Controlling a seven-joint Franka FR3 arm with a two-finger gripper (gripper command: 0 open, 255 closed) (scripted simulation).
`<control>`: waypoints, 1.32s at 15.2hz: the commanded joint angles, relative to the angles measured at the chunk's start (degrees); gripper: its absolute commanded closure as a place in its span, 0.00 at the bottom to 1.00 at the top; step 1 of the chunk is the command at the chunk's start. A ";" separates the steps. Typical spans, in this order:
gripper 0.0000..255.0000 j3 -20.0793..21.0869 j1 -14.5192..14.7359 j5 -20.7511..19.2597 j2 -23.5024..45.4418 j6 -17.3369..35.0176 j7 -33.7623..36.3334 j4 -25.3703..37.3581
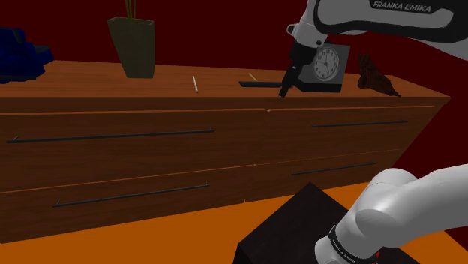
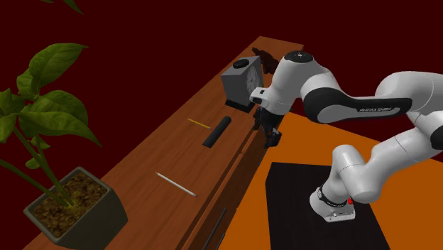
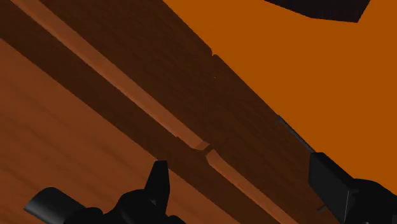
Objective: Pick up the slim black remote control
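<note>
The slim black remote (image 1: 259, 84) (image 2: 216, 131) lies flat on the wooden dresser top (image 1: 97, 79) (image 2: 163, 153), just in front of the grey clock. My black gripper (image 1: 284, 91) (image 2: 268, 136) hangs at the dresser's front edge, just off the remote's end on the shoulder view's right and not touching it. In the wrist view the gripper (image 3: 239, 167) is open, its fingers (image 3: 159, 181) wide apart over the top's front edge with nothing between them. A dark rounded end (image 3: 52, 203) beside one finger may be the remote.
A grey clock (image 1: 328, 66) (image 2: 241, 84) stands close behind the gripper, with a brown object (image 1: 375, 75) (image 2: 264, 60) beyond it. A yellow pencil (image 2: 199, 123), a pale stick (image 1: 196, 83) (image 2: 176, 184) and a potted plant (image 1: 133, 46) (image 2: 74, 206) also sit on the top. Blue object (image 1: 19, 54) at the far end.
</note>
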 commanded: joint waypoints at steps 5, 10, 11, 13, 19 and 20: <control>0.00 -6.02 2.96 -0.88 14.25 -0.33 -19.37 12.81; 0.00 -8.96 4.36 0.68 27.33 -2.53 -34.62 26.50; 0.00 -9.27 4.43 1.14 30.07 -3.22 -37.56 29.60; 0.00 -9.60 4.34 2.13 35.69 -4.88 -43.25 36.20; 0.00 -9.40 4.28 2.09 36.12 -1.19 -44.43 32.81; 0.00 -9.39 4.30 2.05 35.96 -0.37 -44.39 31.84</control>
